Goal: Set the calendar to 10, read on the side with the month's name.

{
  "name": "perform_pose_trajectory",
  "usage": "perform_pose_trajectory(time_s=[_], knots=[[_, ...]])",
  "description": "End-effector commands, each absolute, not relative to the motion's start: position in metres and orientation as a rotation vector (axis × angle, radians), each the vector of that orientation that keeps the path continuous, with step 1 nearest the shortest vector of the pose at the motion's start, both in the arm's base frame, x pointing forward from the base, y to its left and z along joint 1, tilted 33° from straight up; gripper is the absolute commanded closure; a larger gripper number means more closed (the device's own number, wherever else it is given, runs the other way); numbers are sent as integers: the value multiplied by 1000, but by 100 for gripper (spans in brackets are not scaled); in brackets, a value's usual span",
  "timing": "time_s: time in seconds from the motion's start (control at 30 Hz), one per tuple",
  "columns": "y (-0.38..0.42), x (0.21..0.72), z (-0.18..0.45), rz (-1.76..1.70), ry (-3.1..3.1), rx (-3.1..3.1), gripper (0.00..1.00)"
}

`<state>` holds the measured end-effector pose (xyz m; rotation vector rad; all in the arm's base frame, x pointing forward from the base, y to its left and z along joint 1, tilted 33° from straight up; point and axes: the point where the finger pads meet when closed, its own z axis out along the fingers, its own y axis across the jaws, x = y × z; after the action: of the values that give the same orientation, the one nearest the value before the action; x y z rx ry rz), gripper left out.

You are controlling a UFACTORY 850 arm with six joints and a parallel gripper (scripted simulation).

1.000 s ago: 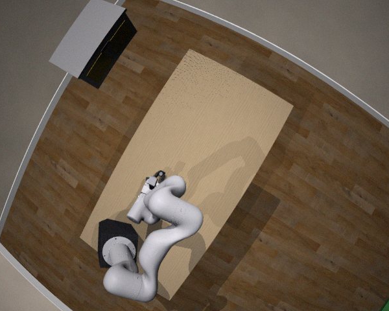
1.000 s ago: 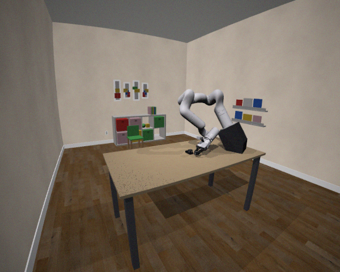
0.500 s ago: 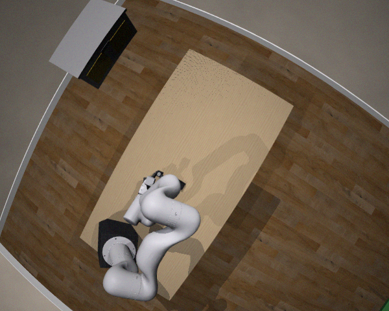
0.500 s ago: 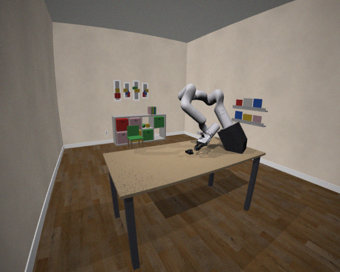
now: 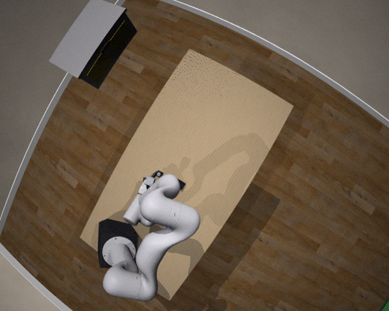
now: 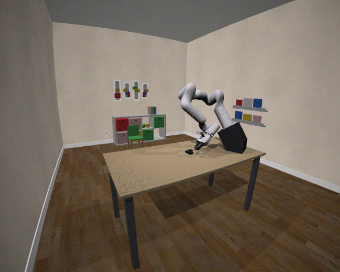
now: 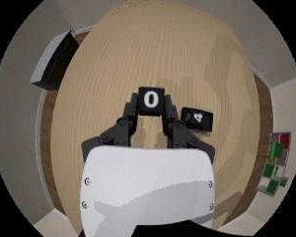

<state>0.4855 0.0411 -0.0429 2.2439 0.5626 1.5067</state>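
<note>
My tool (image 7: 152, 118) grips a black cube showing a white 0 (image 7: 151, 99) above the tan wooden desk (image 7: 155, 39); a second black cube marked 4 (image 7: 197, 118) sits just right.

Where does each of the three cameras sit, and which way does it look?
Top: overhead, facing straight down on the table; shows the white arm and its black base.
Exterior: across the room at standing height, facing the corner; shows the whole arm above the table.
Wrist: on the arm's end, looking along the gripper, which is shut on the cube marked 0; a cube marked 4 lies beside.
Shared: all three show the table and gripper.
</note>
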Motion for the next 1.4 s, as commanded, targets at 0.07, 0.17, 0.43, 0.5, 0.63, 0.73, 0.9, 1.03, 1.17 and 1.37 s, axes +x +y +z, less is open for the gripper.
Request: perform_pose_trajectory(time_s=[0.07,0.17,0.43,0.5,0.63,0.73,0.9,1.03,1.17,1.37], knots=[[41,489,-43,1385,541,2296,71],[41,490,-42,1352,532,2311,71],[44,488,-39,1196,484,2386,71],[44,488,-38,1196,483,2387,71],[43,489,-39,1141,472,2398,71],[42,490,-39,1112,466,2405,71],[42,491,-38,937,420,2462,71],[45,490,-37,865,398,2494,71],[46,491,-35,859,397,2494,71],[42,493,-35,762,373,2496,71]])
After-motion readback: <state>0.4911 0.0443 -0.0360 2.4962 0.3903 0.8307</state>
